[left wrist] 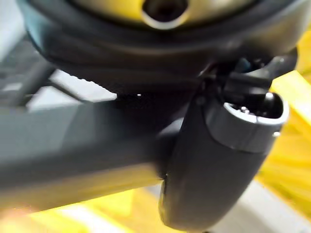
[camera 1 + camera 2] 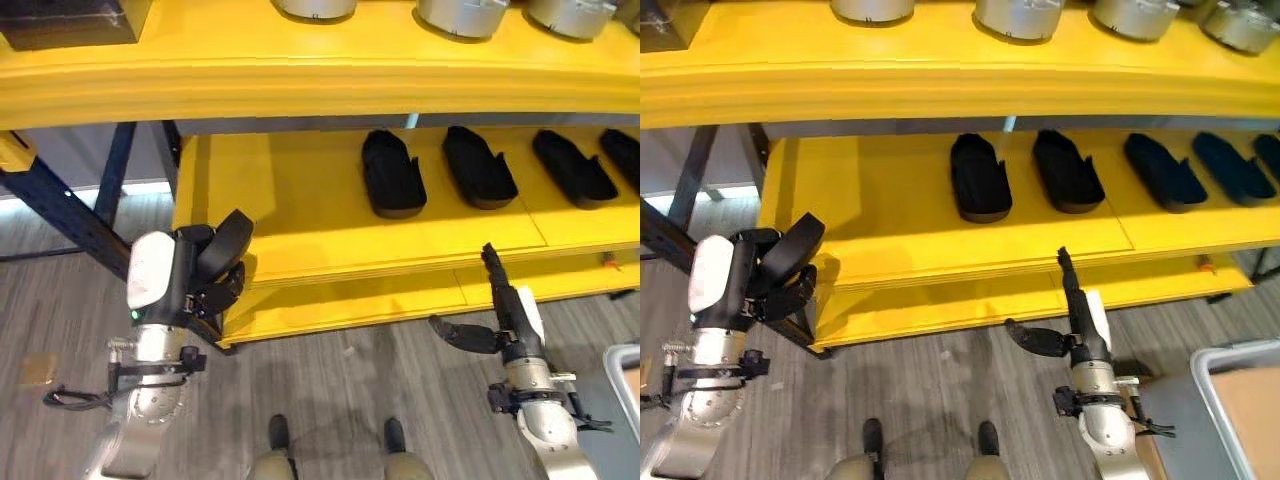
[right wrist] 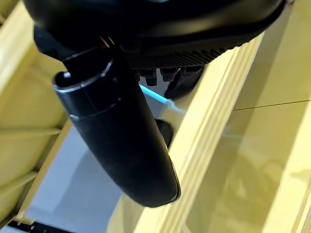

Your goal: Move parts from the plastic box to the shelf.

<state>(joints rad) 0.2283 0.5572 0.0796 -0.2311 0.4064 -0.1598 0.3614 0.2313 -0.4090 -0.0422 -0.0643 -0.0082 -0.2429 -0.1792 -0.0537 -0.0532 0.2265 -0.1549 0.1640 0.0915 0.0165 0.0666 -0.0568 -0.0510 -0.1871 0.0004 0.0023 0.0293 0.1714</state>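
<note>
Yellow shelf, three tiers in view. Middle tier carries a row of black parts set side by side toward its back, from about mid-width out to the right end; left portion of that tier is bare. Upper tier carries silver-grey round parts along its right half and a dark box at its left end.

Left hand: held up just in front of the middle tier's front-left corner. Fingers curled round a black part like those on the shelf; the part sticks up and tilts toward the shelf, over the corner edge. Whether it touches the shelf board cannot be told. Left wrist view is blurred; it shows the dark thumb against something dark and the yellow of the shelf behind.

Right hand: in front of the middle tier's front edge, right of centre, well apart from the left hand. Fingers straight and pointing up at the edge, thumb spread out to the left. Holds nothing. Nearest black parts lie further back on the tier, not touching it. Right wrist view shows the thumb beside the yellow front edge.

Grey-rimmed box with a tan inside stands on the floor at the robot's right, beside the right arm; its contents cannot be made out.
</note>
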